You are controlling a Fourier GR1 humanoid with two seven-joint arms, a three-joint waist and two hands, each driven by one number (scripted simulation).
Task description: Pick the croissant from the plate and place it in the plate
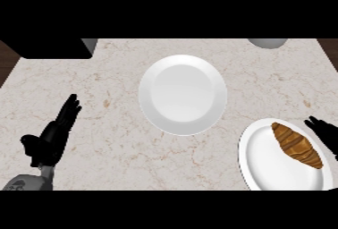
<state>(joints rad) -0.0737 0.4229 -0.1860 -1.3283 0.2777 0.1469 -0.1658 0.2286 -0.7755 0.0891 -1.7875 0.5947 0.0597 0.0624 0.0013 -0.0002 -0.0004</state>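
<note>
Here is the marble counter (119, 67) from above, pale and veined, and there are two white plates on it. The near plate (264, 172) sits at the right, close to the near edge, and the croissant (297, 144) lies on it, golden brown, set on a slant along the plate's right-hand side with one tip toward the far side and the other pointing near and right. The far plate (183, 94) sits in the middle of the counter, up and to the left of the first, with bare marble showing between the two rims. Over on the left, the left hand (54, 136) is well apart from both plates, its fingers straight and pointing away toward the far side, thumb out to the left, holding nothing, just resting with its grey forearm coming up from the near edge. On the right, the right hand (323, 134) shows only partly at the edge of the view, just beside the croissant's right flank; its dark fingers look spread and nothing is in them, and I cannot tell whether they touch the pastry. At the far left corner sits a dark block (52, 48), and a grey rounded object (267, 42) peeks in at the far right.
</note>
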